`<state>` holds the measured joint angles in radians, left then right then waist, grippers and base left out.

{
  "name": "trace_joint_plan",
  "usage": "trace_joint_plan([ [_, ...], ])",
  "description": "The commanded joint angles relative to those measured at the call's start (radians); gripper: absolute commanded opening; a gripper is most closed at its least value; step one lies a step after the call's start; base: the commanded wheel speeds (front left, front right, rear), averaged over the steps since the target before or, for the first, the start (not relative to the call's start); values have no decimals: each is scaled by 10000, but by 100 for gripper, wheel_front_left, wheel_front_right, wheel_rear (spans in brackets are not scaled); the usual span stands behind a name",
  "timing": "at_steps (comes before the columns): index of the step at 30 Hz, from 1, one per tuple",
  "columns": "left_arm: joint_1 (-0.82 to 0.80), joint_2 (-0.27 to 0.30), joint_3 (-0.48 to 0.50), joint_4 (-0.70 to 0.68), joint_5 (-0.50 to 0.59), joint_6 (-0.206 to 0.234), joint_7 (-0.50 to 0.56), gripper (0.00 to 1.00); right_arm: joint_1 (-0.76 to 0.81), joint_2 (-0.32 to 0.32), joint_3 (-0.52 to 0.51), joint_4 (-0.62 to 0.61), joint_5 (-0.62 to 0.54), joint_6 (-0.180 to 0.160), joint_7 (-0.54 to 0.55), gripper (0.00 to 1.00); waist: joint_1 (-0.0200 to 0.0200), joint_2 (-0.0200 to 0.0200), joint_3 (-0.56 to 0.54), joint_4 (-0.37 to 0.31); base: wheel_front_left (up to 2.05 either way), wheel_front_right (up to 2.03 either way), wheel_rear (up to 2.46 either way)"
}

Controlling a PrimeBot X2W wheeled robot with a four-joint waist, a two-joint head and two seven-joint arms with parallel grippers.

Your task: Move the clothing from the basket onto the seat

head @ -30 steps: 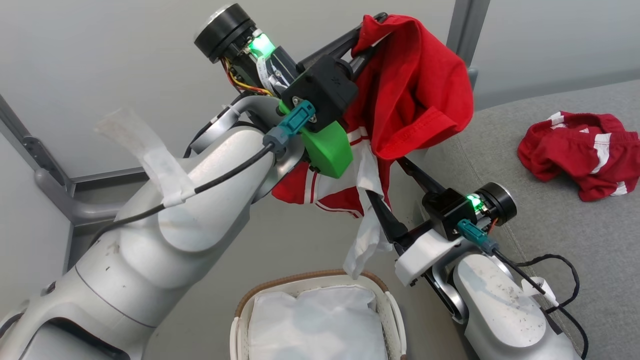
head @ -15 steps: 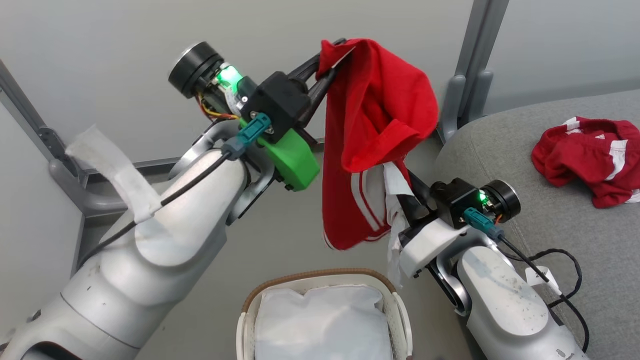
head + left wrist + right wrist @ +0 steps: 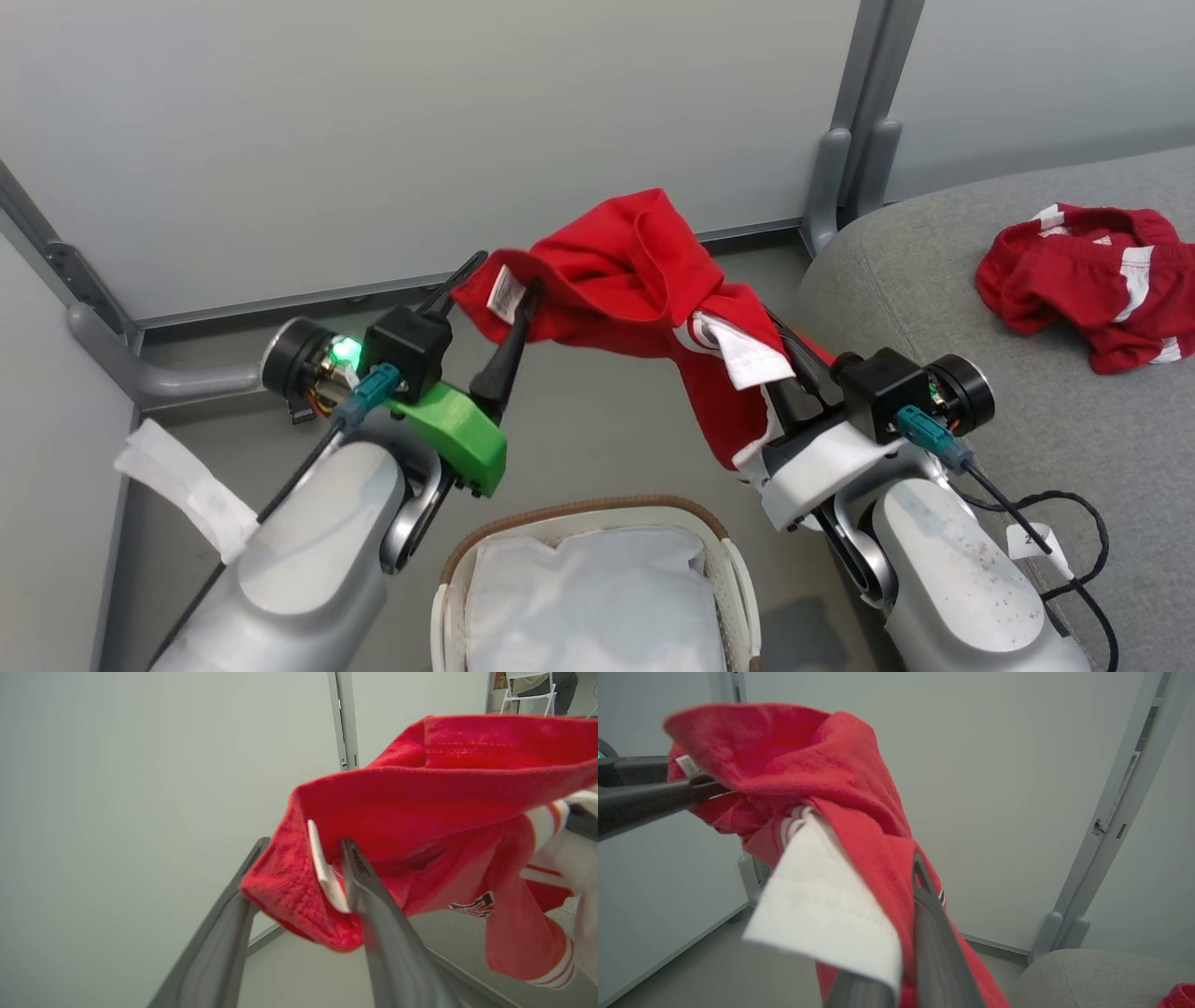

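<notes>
Jersey (image 3: 635, 280) lower than before; liner (image 3: 597, 597) in basket (image 3: 579, 505)

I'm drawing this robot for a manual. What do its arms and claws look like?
The left forearm and right forearm are rounded silver-grey shells. Black wrist housings carry teal connectors and black cables. The left claw has a green bracket, the right claw a white bracket; fingers long, dark.
</notes>
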<state>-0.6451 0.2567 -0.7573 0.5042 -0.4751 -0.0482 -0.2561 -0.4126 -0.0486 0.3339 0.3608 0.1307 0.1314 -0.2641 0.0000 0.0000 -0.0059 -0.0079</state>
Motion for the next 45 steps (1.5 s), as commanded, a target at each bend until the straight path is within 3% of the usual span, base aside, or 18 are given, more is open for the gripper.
trace_joint_plan([
  [1,394,-107,115,67,-71,66,-72,100,187,-35,-84,-94,-102,-14,-5,0,0,0,17,-20,0,0,0],
  [6,1594,-446,774,-280,-52,39,-92,100,413,-33,-384,-256,-219,-14,-5,0,0,0,76,-48,0,0,0],
  [16,3556,-1167,1858,-747,445,-433,-94,100,916,-35,-952,-469,-369,-14,-5,0,0,0,171,-79,0,0,0],
  [31,4523,-1674,2604,-963,1419,-772,-83,100,1181,-35,-1723,-466,-618,-14,-5,0,0,0,349,-299,0,0,0],
  [35,4478,-1729,2716,-1067,1605,-808,-84,100,991,-36,-1896,-593,-703,-14,-5,0,0,0,598,-744,0,0,0],
  [45,3970,-1654,2810,-1202,2076,-830,-82,100,957,-27,-2516,-826,-703,-14,-5,0,0,0,1639,-2888,0,0,0],
])
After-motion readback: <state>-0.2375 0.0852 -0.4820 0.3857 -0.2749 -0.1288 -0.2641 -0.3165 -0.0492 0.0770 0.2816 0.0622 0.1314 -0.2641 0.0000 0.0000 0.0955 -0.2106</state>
